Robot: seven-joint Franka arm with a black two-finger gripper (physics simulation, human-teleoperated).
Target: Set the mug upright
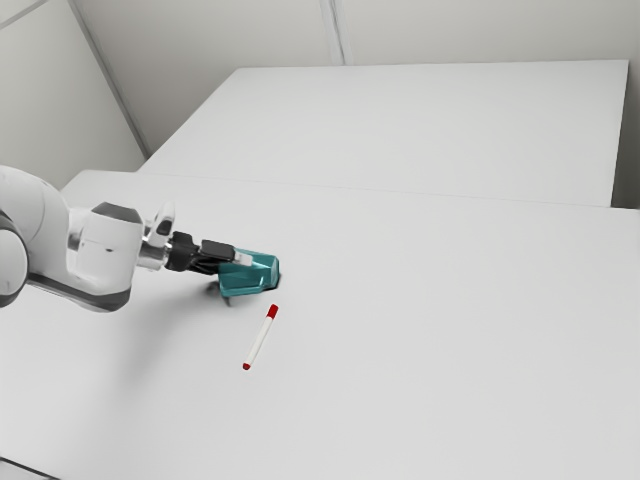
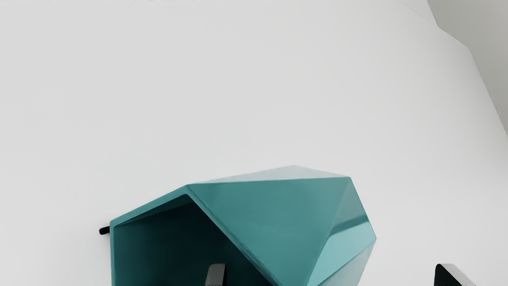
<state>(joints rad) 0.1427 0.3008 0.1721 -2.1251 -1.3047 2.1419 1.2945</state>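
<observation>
In the exterior view the gripper (image 1: 240,259) reaches in from the left and overlaps the teal faceted mug (image 1: 257,275), which lies tipped on its side. Its mouth faces the hand. Seen from the wrist, the gripper (image 2: 334,274) has its fingers wide apart around one wall of the mug (image 2: 270,218): one finger is at the dark opening, while the other stands outside with a gap to the teal wall. The lower part of the mug is cut off in the wrist view, and its handle cannot be made out clearly.
A white marker with red ends (image 1: 260,338) lies on the white table (image 1: 430,340), close to the mug on the exterior view's lower side. A small black tip (image 2: 104,230) pokes out beside the mug's rim. Pale walls stand behind the table.
</observation>
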